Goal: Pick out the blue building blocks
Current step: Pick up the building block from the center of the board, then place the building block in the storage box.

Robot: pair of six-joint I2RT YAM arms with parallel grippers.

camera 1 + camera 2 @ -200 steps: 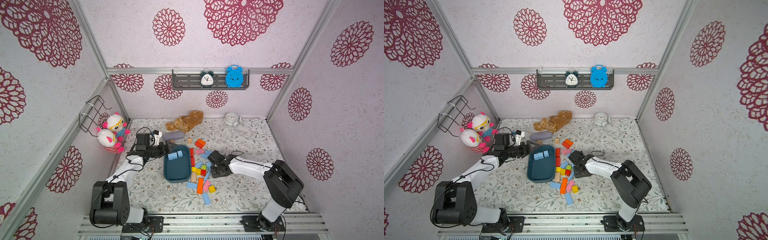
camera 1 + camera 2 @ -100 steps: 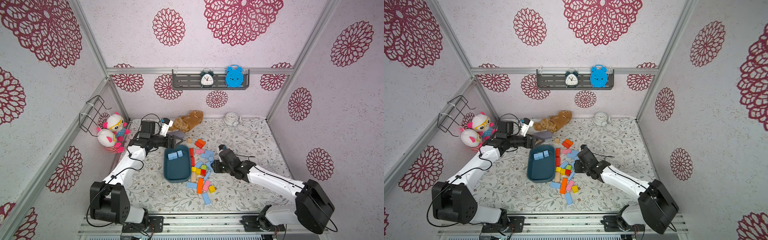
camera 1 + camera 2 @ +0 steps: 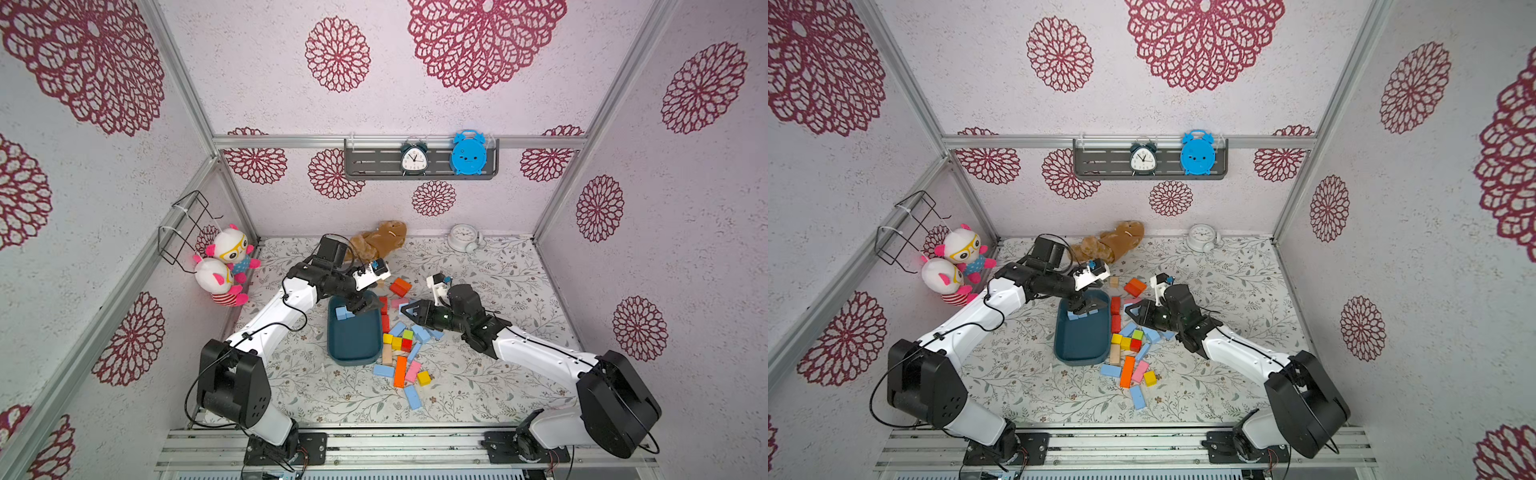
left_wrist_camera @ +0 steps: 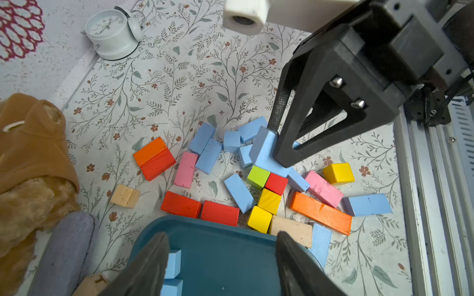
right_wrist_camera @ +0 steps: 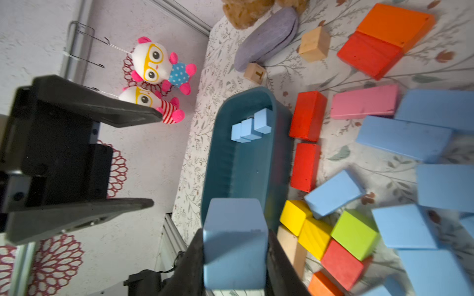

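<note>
My right gripper (image 5: 234, 241) is shut on a light-blue block (image 5: 234, 243) and holds it tilted well above the pile, beside the tray. The same held block (image 4: 264, 151) shows in the left wrist view. More blue blocks (image 3: 419, 332) lie loose among red, orange, yellow, pink and green ones to the right of the dark teal tray (image 3: 353, 359). Three blue cubes (image 5: 250, 125) sit at the tray's far end. My left gripper (image 4: 221, 238) hangs open over that end with nothing between its fingers. Both top views show the left gripper (image 3: 1090, 305) and the right gripper (image 3: 1131, 309) facing each other.
A brown plush (image 3: 378, 243) and a white clock (image 3: 463, 237) lie along the back wall. Two doll plushes (image 3: 226, 266) and a wire basket (image 3: 187, 226) are at the left wall. A grey pouch (image 4: 64, 251) and a tan letter cube (image 5: 254, 73) lie behind the tray.
My left gripper swung from the back left to above the tray's far end and narrowed a little. My right gripper closed on a blue block in the pile and raised it toward the tray.
</note>
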